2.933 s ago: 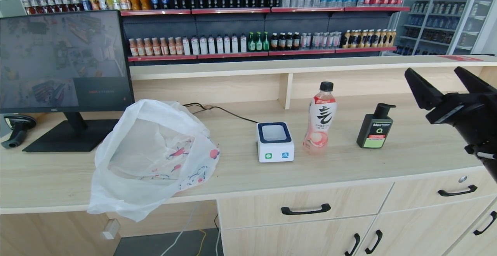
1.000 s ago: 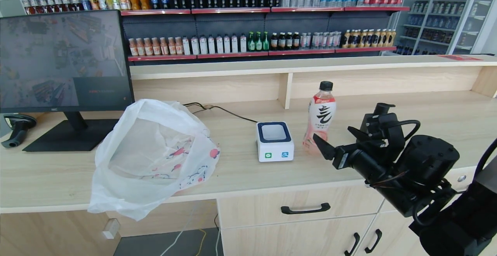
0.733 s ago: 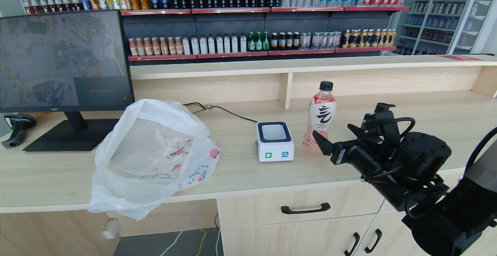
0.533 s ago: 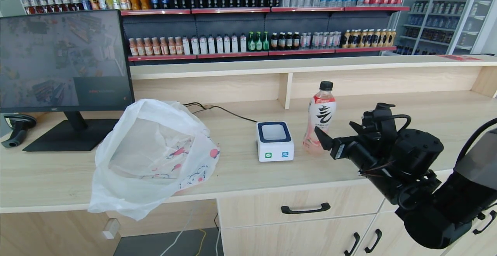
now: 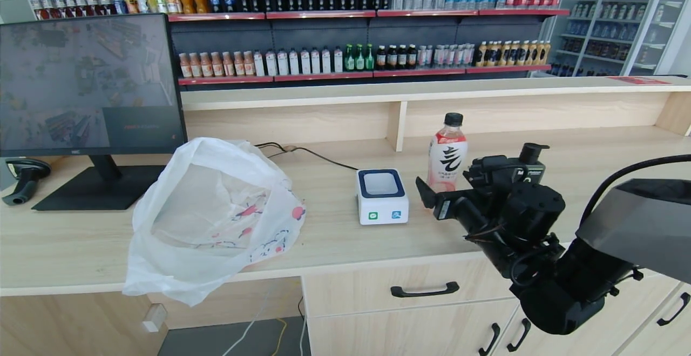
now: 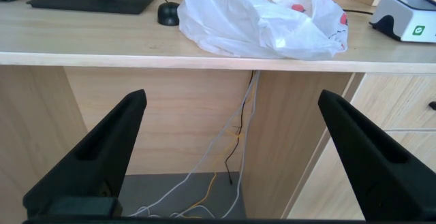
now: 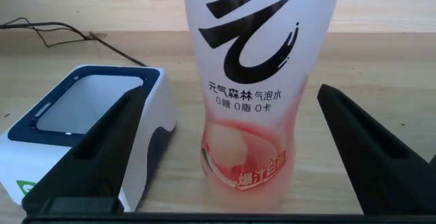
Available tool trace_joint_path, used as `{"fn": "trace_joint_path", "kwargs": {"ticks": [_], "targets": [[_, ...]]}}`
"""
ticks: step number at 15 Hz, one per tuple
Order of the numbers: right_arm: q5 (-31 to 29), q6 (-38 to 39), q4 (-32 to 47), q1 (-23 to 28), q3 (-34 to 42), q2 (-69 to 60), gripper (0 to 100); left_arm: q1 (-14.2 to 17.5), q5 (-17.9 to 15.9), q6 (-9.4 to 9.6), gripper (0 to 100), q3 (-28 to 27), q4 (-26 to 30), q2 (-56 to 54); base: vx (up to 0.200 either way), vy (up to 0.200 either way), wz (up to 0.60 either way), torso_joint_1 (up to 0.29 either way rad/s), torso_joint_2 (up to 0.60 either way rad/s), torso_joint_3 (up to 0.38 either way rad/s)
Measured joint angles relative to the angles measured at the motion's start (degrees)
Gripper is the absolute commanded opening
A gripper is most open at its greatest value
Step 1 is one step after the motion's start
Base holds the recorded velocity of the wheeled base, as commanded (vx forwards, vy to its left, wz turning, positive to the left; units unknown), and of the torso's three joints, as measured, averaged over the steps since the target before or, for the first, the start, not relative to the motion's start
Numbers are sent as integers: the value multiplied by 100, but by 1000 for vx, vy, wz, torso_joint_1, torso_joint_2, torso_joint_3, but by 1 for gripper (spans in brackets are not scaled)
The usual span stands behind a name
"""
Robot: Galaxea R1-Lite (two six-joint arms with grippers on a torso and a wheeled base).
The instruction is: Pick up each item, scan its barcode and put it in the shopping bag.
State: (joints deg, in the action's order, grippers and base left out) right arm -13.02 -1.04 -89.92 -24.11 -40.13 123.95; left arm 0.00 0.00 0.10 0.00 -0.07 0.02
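Nearest, the left gripper (image 6: 231, 96) hangs low in front of the counter (image 5: 334, 240), fingers wide apart and empty. Above it the bag (image 5: 216, 215) lies slumped at the counter's front edge.

The right gripper (image 7: 231, 100) sits at counter height, its fingers spread with nothing between the pads. Just ahead, the bottle (image 5: 447, 150) stands upright on the counter, framed between those fingers in the wrist view but apparently not touched. The step in hand looks like the grasp.

To do it well, I would drive straight in until the bottle's body sits deep between the fingers, then close on the lower half. A tall plastic bottle caught high or off-centre is likely to tip or twist.

The scanner (image 5: 381, 196) stands just beside the bottle on the left, so that finger has little room and should not nudge it. No barcode shows on the facing side, so the bottle will probably need turning over the scanner's upward window.

Farther back on the right, near the bottle, stands the pump bottle (image 5: 532, 155). The other finger should keep short of it.
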Motion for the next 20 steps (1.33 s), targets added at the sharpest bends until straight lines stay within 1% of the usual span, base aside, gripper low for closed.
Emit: {"fn": "trace_joint_path", "kwargs": {"ticks": [3, 5, 9, 12, 16, 20], "targets": [[-657, -22, -2, -218, -350, 190, 100, 0, 0, 0, 100, 0, 0, 0, 0, 0, 0, 0, 0, 0], [-794, -30, -2, -243, -601, 317, 100, 0, 0, 0, 100, 0, 2, 0, 0, 0, 0, 0, 0, 0], [-764, -123, 0, -201, -724, 429, 100, 0, 0, 0, 100, 0, 2, 0, 0, 0, 0, 0, 0, 0], [-753, 49, -2, -173, -678, 427, 100, 0, 0, 0, 100, 0, 0, 0, 0, 0, 0, 0, 0, 0], [-756, 82, 0, 52, -680, 411, 100, 0, 0, 0, 100, 0, 0, 0, 0, 0, 0, 0, 0, 0], [-747, 74, -2, 102, -844, 461, 100, 0, 0, 0, 100, 0, 2, 0, 0, 0, 0, 0, 0, 0]]}}
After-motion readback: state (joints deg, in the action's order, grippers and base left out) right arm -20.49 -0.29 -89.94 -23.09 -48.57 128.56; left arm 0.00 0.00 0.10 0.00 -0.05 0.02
